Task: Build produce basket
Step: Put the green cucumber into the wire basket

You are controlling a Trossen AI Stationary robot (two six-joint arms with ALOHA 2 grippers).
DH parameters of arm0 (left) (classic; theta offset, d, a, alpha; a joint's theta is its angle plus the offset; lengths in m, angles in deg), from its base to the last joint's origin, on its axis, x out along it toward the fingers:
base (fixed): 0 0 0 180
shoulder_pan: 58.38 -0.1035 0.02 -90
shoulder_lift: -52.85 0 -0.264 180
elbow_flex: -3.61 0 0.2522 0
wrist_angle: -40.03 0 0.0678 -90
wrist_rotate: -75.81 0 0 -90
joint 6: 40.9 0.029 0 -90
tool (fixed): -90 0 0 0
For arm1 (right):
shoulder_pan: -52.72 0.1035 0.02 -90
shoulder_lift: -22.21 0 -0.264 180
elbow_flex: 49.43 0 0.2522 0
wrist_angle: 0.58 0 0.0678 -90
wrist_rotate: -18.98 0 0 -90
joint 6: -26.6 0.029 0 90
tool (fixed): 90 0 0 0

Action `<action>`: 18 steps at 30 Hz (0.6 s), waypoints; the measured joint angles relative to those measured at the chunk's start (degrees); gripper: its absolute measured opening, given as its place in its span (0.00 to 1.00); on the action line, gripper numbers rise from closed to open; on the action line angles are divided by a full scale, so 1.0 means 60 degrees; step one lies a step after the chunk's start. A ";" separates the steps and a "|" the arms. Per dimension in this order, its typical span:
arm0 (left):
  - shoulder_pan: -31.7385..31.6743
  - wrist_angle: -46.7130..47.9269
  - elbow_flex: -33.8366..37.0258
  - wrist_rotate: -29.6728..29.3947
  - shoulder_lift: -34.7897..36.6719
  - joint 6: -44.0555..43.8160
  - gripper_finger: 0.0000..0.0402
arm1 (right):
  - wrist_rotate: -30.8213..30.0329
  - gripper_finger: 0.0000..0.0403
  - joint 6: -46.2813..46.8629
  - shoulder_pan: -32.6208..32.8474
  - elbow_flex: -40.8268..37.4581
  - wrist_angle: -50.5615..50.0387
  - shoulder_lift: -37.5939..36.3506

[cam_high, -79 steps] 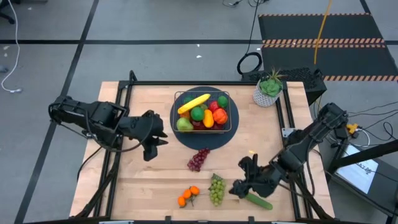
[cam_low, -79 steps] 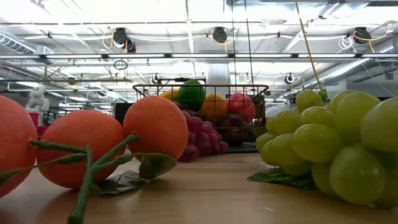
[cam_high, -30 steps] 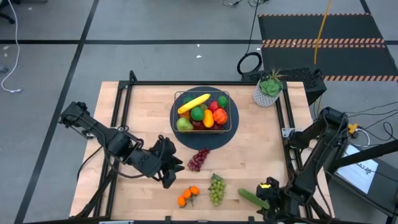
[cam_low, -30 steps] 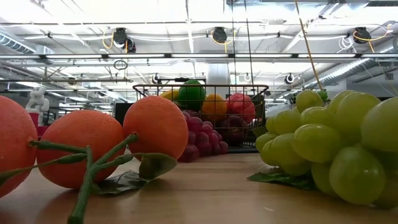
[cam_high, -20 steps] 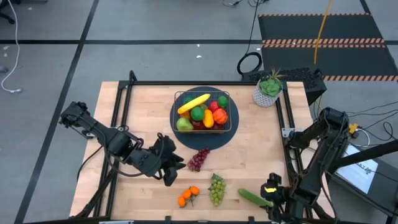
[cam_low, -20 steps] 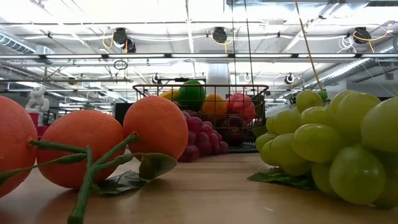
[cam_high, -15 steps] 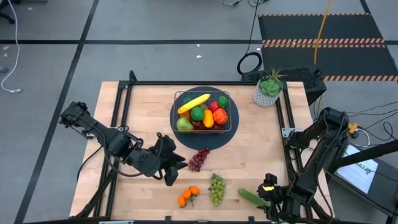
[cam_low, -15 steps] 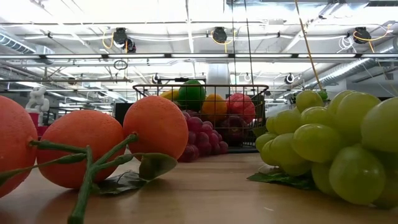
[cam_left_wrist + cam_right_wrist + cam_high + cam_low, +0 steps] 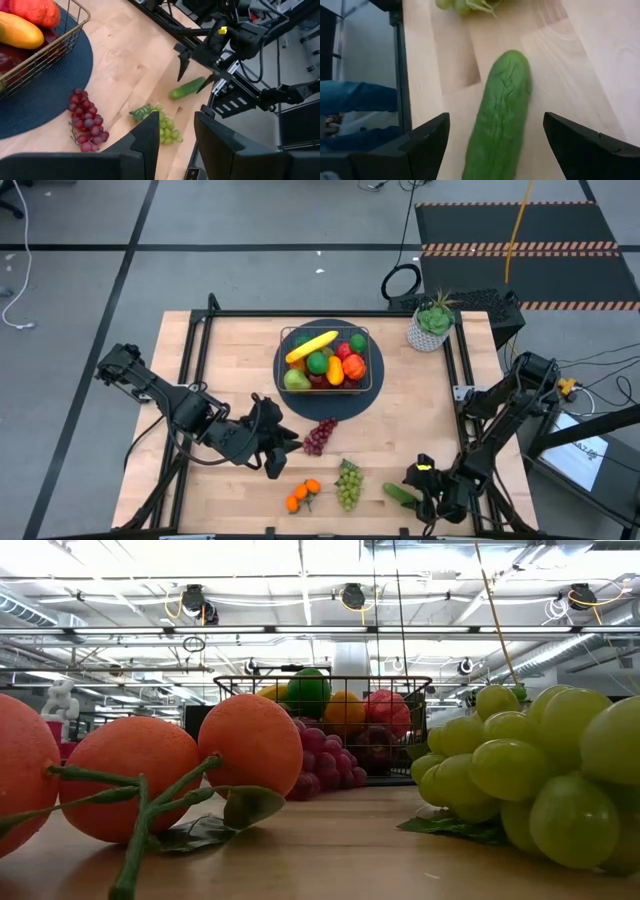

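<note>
Since a moment ago, the right gripper has slid in over the cucumber, fingers wide and straddling it at the table's five o'clock. Best to drop lower and centre before closing. Left gripper, fingers narrow and empty, waits beside the purple grapes; basket sits at twelve o'clock.

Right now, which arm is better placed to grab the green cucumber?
Right. Its end effector is open and straddles the green cucumber at the table's near edge; the left end effector sits by the purple grapes, farther off.
</note>
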 joint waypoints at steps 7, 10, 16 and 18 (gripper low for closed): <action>-0.0003 -0.0318 0.0000 -0.0032 0.0000 0.0072 0.30 | 0.0251 0.78 -0.0032 -0.0029 0.0009 -0.0493 0.0000; -0.0007 -0.0315 0.0000 -0.0160 0.0000 0.0113 0.30 | 0.0210 0.78 -0.0215 -0.0033 0.0009 -0.0758 0.0000; -0.0011 -0.0315 0.0000 -0.0356 0.0000 0.0281 0.30 | 0.0023 0.78 -0.1071 -0.0148 -0.0010 -0.0275 0.0000; -0.0011 -0.0317 0.0000 -0.0420 0.0000 0.0317 0.30 | 0.0017 0.78 -0.1278 -0.0199 -0.0010 -0.0010 0.0000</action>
